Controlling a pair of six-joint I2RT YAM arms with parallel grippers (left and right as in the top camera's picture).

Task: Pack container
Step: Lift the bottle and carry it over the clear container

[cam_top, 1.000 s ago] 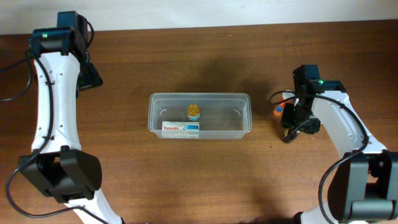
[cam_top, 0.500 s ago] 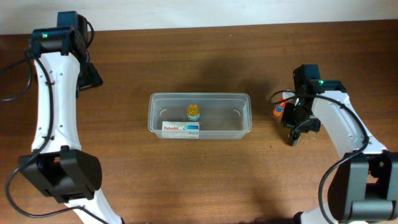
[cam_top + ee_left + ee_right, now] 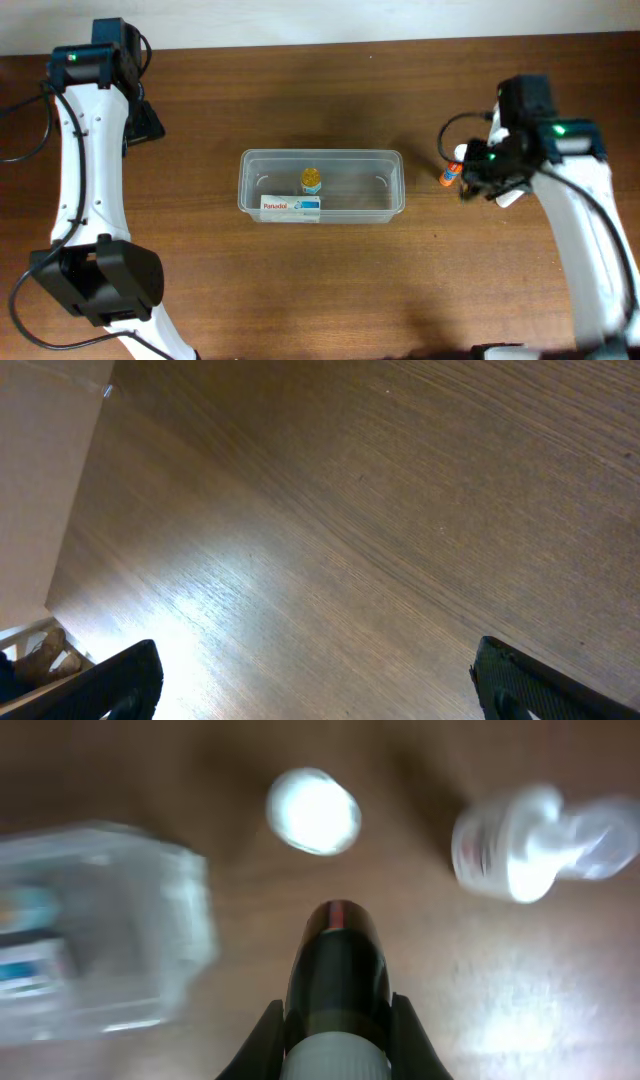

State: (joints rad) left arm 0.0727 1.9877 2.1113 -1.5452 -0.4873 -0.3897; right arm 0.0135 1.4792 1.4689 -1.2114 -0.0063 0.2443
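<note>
The clear plastic container [image 3: 390, 160] sits mid-table, holding a yellow-capped bottle [image 3: 311, 180] and a white Panadol box [image 3: 291, 207]. My right gripper [image 3: 490, 180] is to its right, raised off the table, shut on a dark bottle with a white cap [image 3: 335, 960]. The right wrist view is blurred; the container [image 3: 110, 880] lies at its left. My left gripper [image 3: 147, 122] is far off at the back left, open and empty [image 3: 320, 685] over bare wood.
A small orange-and-white bottle [image 3: 451, 176] lies on the table between the container and my right gripper. The right wrist view shows a white round-topped item [image 3: 313, 811] and a white bottle on its side [image 3: 530, 840] ahead of the jaws.
My right arm has risen and shifted slightly back, carrying the dark bottle off the table. The left arm and the container have not moved.
</note>
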